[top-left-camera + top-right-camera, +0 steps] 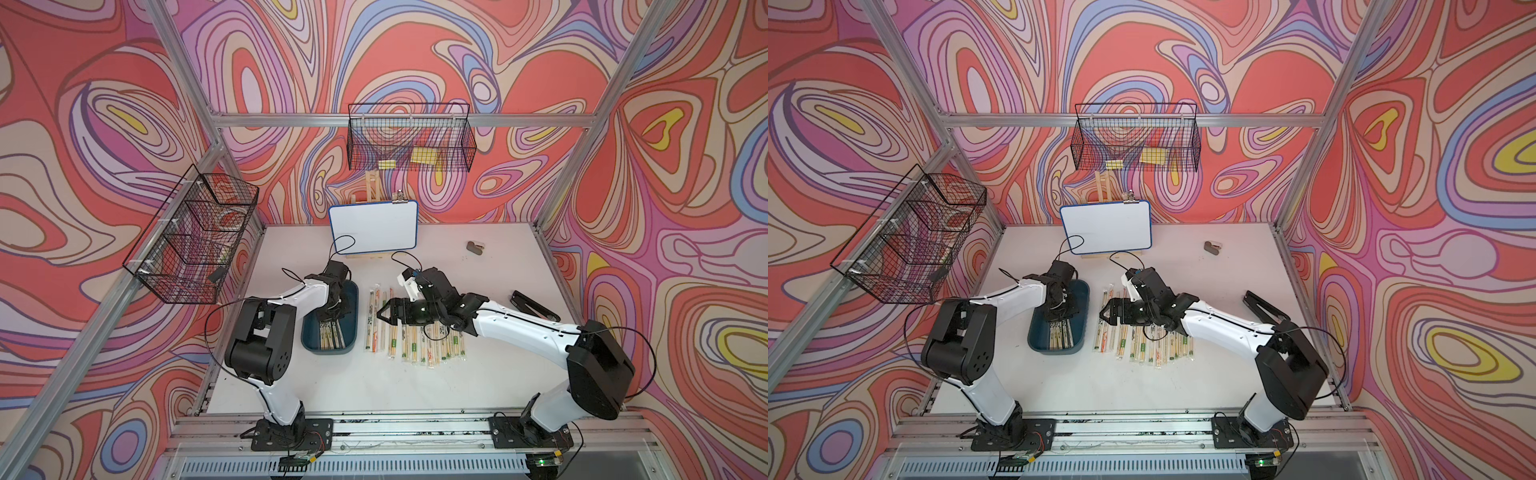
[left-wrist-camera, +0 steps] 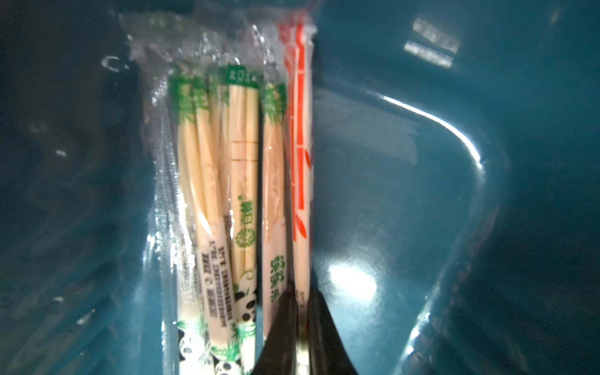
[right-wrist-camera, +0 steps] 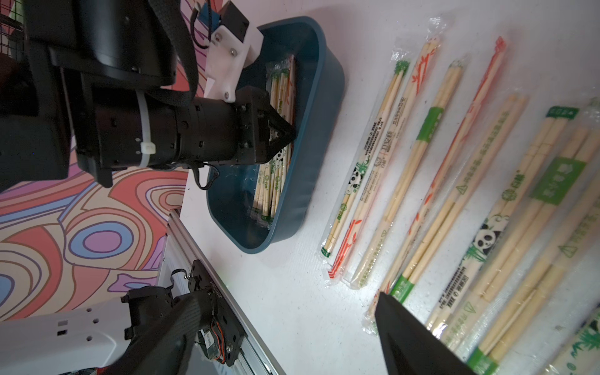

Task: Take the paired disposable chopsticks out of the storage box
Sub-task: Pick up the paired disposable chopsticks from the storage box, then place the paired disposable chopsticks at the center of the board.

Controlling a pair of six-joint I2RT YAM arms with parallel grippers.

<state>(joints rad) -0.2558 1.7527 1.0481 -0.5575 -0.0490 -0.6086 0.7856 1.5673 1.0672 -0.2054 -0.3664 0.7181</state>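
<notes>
The dark teal storage box (image 1: 354,297) (image 1: 1086,291) sits left of centre on the white table, with several sleeved paired disposable chopsticks (image 1: 330,336) (image 2: 240,162) lying in it. My left gripper (image 2: 302,311) (image 1: 333,311) reaches down into the box and is shut on one pair with red-orange marks (image 2: 300,162), at the edge of the bundle. Many more pairs (image 1: 415,336) (image 3: 454,162) lie side by side on the table right of the box. Above their far ends my right gripper (image 1: 384,313) (image 3: 285,302) hangs open and holds nothing.
A small whiteboard on an easel (image 1: 373,226) stands at the back of the table. Black wire baskets hang on the back wall (image 1: 409,139) and on the left wall (image 1: 193,241). A black flat tool (image 1: 534,305) and a small grey object (image 1: 475,247) lie at the right.
</notes>
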